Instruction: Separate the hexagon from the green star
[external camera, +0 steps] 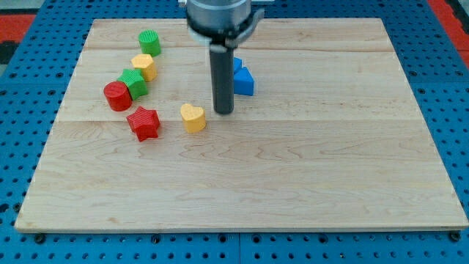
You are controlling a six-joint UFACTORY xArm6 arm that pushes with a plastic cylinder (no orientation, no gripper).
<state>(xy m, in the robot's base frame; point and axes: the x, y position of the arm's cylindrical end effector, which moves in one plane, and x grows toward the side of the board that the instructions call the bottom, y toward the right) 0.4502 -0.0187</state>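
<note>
The yellow hexagon (144, 66) lies at the view's upper left, touching the green star (134, 82) just below and left of it. My tip (223, 111) rests on the board well to the right of both, just right of a yellow heart (193, 116).
A green cylinder (149, 42) sits above the hexagon. A red cylinder (116, 96) touches the green star's left side. A red star (143, 122) lies below them. Blue blocks (242, 79) sit behind the rod. The wooden board (293, 169) lies on a blue pegboard.
</note>
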